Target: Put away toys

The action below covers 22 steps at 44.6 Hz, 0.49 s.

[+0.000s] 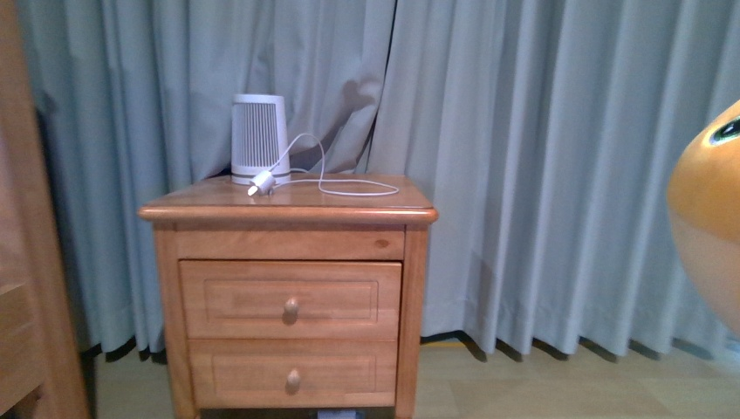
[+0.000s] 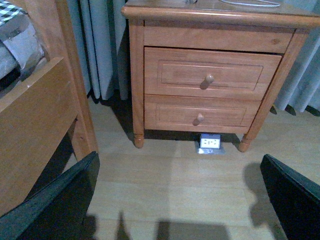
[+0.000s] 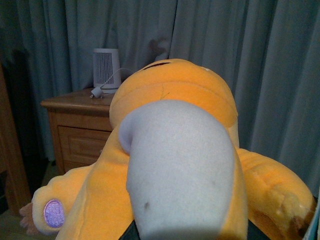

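The orange-yellow plush animal (image 3: 170,95) fills the right wrist view, held up in the air with its pale belly (image 3: 180,165) toward the camera and a paw with a pinkish pad (image 3: 53,212) hanging low. My right gripper (image 3: 187,235) is shut on the plush; its fingers are almost wholly hidden under the fabric. In the front view only a rounded orange part of the plush animal (image 1: 709,218) shows at the right edge, level with the nightstand. My left gripper (image 2: 182,200) hangs open over the bare wood floor, its two black fingers (image 2: 55,205) wide apart, nothing between them.
A wooden nightstand (image 1: 288,288) with two drawers stands against grey curtains (image 1: 541,157). A white slatted appliance (image 1: 258,140) with a loose cord and plug (image 1: 262,185) sits on top. A wooden bed frame (image 2: 40,110) stands left. A floor socket (image 2: 210,142) lies under the nightstand.
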### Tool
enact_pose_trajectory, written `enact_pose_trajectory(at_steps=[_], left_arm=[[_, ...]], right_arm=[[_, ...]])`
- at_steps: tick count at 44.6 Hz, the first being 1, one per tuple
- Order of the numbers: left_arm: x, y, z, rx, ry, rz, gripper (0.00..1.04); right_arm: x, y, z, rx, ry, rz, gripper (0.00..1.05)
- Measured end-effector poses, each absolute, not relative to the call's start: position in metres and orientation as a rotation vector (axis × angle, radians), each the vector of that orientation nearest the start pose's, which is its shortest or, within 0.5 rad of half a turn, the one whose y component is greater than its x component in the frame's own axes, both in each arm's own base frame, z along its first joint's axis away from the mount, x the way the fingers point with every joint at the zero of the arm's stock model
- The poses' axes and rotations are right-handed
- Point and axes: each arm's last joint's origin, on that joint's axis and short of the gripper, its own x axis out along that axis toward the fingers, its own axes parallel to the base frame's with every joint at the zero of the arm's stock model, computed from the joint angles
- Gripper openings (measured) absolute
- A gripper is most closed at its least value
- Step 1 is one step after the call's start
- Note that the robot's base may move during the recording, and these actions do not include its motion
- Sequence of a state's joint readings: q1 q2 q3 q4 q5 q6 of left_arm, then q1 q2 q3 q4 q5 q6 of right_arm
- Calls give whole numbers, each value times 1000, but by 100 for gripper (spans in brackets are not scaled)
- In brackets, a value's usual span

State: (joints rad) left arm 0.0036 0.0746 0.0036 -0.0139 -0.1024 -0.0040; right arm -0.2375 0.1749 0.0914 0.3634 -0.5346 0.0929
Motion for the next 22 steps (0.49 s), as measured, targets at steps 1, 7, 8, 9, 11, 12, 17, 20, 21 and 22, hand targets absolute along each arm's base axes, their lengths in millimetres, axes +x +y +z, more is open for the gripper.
enact_pose_trajectory(at_steps=[1, 7, 8, 9, 11, 12, 17, 20, 21, 22], left_arm=[[102, 3, 158, 0, 84, 106, 99], [102, 3, 157, 0, 87, 106, 99], [102, 3, 157, 0, 87, 106, 99], [102, 3, 157, 1, 87, 107, 99], [102, 3, 157, 0, 88, 108, 99], [102, 3, 157, 0, 88, 108, 99], [102, 4, 157, 1, 87, 118, 99], [102, 4, 157, 1, 87, 118, 99], [102, 4, 157, 0, 88, 118, 99], [102, 4, 157, 1, 89, 117, 99]], right_arm=[[99, -9, 214, -14, -246, 306, 10], [99, -9, 214, -13, -244, 306, 10], [99, -9, 214, -13, -244, 306, 10], [99, -9, 214, -13, -244, 306, 10], [99, -9, 214, -13, -244, 308, 10], [99, -9, 214, -13, -244, 309, 10], [99, -8, 214, -14, -243, 316, 10], [99, -9, 214, -13, -244, 311, 10], [99, -9, 214, -13, -244, 309, 10], [99, -9, 214, -14, -244, 309, 10]])
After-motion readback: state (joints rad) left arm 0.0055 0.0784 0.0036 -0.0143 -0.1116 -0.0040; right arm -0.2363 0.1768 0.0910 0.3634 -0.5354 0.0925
